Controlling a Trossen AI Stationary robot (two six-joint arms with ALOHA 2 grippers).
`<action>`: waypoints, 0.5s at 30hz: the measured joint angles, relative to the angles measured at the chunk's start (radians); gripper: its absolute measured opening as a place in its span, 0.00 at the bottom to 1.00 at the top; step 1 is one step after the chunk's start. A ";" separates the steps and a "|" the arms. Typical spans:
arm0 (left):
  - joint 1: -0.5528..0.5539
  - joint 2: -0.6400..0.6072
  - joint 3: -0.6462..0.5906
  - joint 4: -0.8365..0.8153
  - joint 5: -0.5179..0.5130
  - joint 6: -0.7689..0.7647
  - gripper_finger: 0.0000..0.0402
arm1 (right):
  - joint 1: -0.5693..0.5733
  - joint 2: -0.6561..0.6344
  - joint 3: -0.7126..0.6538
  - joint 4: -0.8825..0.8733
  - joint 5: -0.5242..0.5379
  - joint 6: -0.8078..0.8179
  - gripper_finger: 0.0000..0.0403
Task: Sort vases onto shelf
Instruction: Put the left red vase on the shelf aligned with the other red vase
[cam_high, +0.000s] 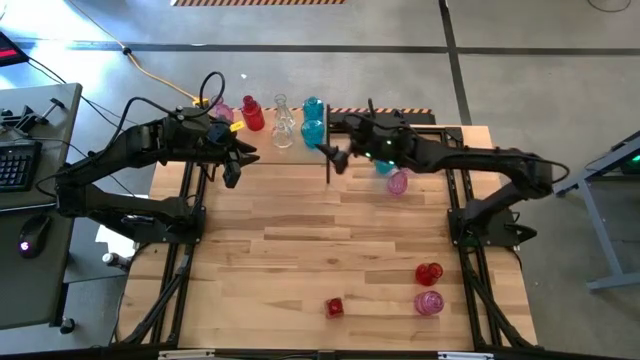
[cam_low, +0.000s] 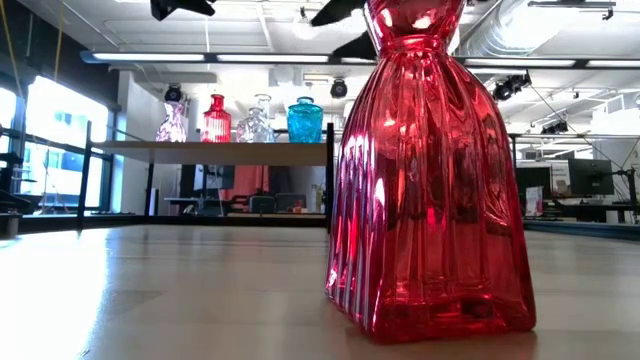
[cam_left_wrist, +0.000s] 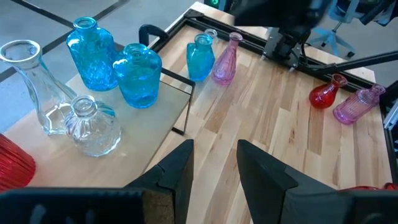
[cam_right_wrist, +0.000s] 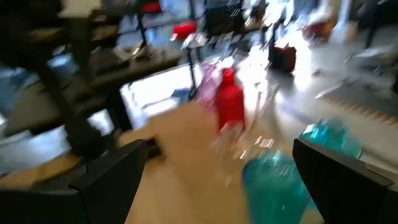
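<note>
Reaching between placements | left hand fingers apart, empty, beside the shelf | right hand wide open, empty, at the shelf's edge | teal vase and pink vase just beyond on tabletop | next: right hand must descend and close on one.

Three red vases, three pink vases, three blue vases, two clear vases, one shelf.

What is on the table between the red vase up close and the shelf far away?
Nothing. In the low view, only bare tabletop runs from the red vase back to the shelf.
</note>
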 joint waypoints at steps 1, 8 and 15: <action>0.000 0.000 0.000 0.000 0.000 0.000 0.28 | 0.011 -0.022 0.000 -0.056 -0.007 0.012 0.97; 0.000 0.000 0.000 0.001 0.000 0.000 0.28 | 0.096 -0.115 0.000 -0.299 -0.061 0.113 0.97; 0.000 0.000 0.000 0.001 0.000 0.000 0.28 | 0.186 -0.120 0.000 -0.441 -0.122 0.305 0.97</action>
